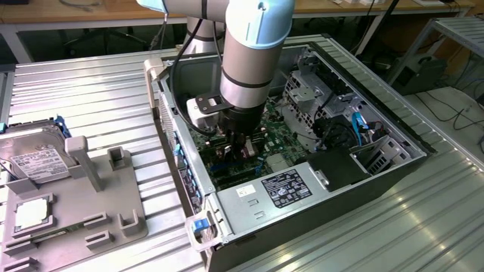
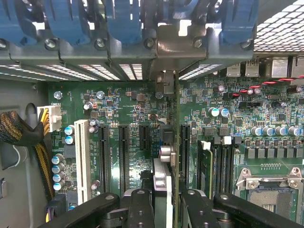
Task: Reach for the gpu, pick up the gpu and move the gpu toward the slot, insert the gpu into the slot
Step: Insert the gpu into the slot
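Gpu (image 2: 176, 142) edge-on between the fingers (image 2: 142, 209), inside the computer case (image 1: 393, 170), above the motherboard (image 2: 118, 109).

The exterior view holds 1 robot arm (image 1: 246, 56), 1 open computer case (image 1: 393, 141) and 1 power supply (image 1: 280, 190) at lower centre; at the left edge lie 1 hard drive (image 1: 34, 153) and 1 processor chip (image 1: 32, 212). The wrist view holds 1 gpu (image 2: 176, 142), 1 white slot (image 2: 81, 156), 1 processor socket (image 2: 270, 190) and 5 blue latches (image 2: 66, 19).
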### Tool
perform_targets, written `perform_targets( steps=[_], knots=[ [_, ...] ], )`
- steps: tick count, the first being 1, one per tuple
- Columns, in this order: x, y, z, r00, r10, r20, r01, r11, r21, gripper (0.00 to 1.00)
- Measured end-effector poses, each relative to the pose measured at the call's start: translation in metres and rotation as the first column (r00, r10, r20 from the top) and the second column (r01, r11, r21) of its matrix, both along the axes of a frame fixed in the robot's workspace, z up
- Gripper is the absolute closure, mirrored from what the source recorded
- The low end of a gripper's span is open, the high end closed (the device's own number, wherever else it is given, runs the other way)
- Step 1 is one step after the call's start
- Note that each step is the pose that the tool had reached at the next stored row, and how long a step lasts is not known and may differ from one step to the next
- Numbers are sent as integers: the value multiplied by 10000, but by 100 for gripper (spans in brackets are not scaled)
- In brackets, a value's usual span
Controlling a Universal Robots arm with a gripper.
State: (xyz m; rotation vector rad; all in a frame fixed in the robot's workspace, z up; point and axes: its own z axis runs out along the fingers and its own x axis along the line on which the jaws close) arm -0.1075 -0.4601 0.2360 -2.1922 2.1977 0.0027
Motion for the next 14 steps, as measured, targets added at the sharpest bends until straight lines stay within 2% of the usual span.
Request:
perform_targets(
  steps=[14],
  knots=[
    [-1,0,-31,10000,1,0,-1,10000,-1,72]
  ],
)
